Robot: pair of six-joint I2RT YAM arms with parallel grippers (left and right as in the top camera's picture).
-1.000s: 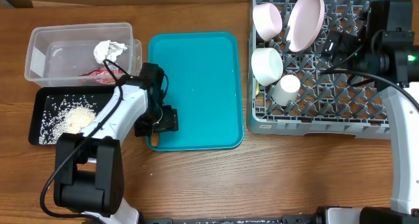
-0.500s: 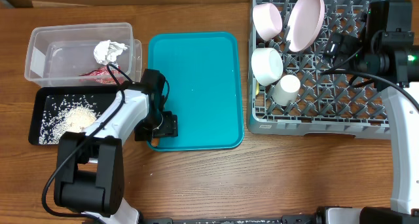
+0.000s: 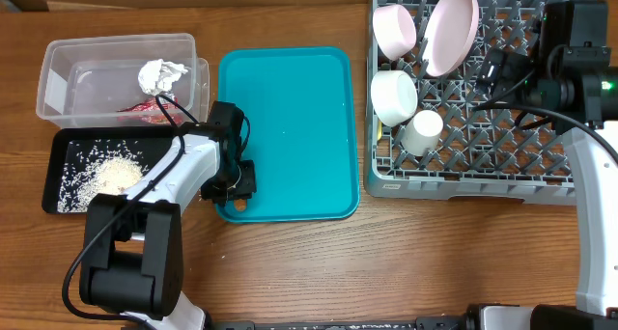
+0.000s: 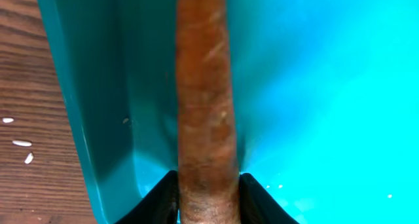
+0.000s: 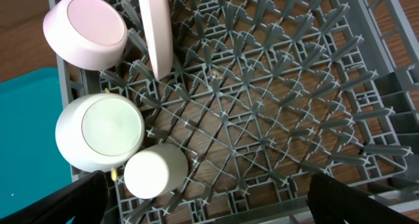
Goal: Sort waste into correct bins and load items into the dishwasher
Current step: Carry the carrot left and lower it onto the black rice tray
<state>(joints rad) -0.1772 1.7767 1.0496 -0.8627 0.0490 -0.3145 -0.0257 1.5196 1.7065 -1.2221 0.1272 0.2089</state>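
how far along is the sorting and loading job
Done: pink bowl, pink plate, white bowl and white cup sit in the dish rack; tissue and red wrapper are in the clear bin, rice on the black tray. In hand: the left gripper is shut on a brown stick-like item at a corner of the teal tray. Left: placing that item.

A scuffed brown stick (image 4: pixel 203 86) extends over the teal tray (image 4: pixel 327 86)

Blurred brown stick (image 4: pixel 203 86), far end cut off at top edge, tray (image 4: pixel 327 86) cropped.
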